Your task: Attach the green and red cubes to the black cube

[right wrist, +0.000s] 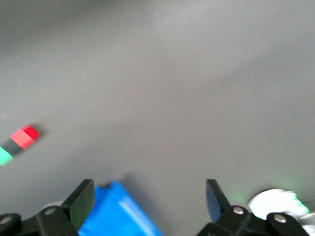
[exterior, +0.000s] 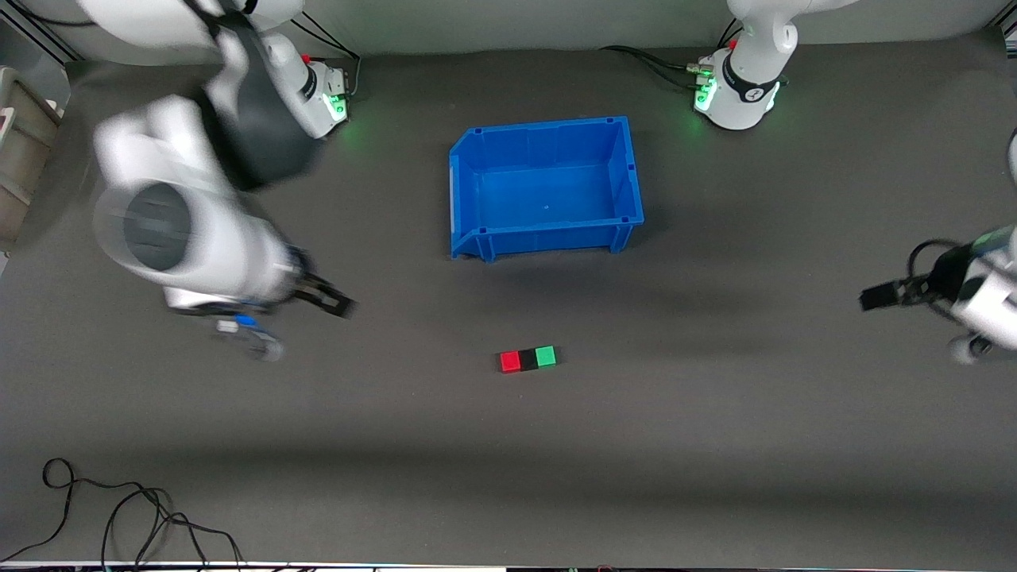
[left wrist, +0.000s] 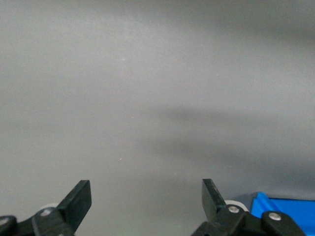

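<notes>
Front view: red cube (exterior: 510, 361), black cube (exterior: 528, 359) and green cube (exterior: 545, 356) are seen joined, nearer the camera than the blue bin (exterior: 545, 230). Right gripper (right wrist: 147, 199) and left gripper (left wrist: 146, 196), both blurred, are spread wide, empty.

Front cam sits high, facing the robot bases, and takes in the whole grey mat (exterior: 715, 445). Both wrist cams look out low between their own spread fingers. The right wrist view catches the blue bin (right wrist: 120, 214) and red cube (right wrist: 25, 136), same as the front view; the left only catches a bin corner.
</notes>
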Motion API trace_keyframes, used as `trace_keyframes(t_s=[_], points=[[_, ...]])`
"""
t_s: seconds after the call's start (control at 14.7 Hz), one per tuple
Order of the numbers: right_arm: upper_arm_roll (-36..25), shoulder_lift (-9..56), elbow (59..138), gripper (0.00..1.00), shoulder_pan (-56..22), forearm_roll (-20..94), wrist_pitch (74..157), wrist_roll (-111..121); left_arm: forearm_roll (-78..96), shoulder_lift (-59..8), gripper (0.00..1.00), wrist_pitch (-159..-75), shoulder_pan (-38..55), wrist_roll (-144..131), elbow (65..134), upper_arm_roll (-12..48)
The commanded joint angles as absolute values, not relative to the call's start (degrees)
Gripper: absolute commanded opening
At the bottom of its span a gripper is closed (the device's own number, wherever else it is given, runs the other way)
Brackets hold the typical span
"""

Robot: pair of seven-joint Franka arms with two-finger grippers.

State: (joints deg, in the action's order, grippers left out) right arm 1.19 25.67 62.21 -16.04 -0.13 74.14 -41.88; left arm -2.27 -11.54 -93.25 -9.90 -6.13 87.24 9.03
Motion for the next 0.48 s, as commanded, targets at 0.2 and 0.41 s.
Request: trace_keyframes(t_s=[0.2, 0.41], points=[[0.2, 18.9, 67.1, 1.0, -7.0, -0.6, 71.5, -9.1, -1.1, -2.0, 1.0, -94.9, -9.9, -4.7, 92.4, 9.1], [-1.1, 14.9, 73.0, 1.0, -6.9, -0.7, 76.5, -8.2, -1.7, -5.1, 1.0, -93.5, -9.1, -4.3, 87.9, 9.4]])
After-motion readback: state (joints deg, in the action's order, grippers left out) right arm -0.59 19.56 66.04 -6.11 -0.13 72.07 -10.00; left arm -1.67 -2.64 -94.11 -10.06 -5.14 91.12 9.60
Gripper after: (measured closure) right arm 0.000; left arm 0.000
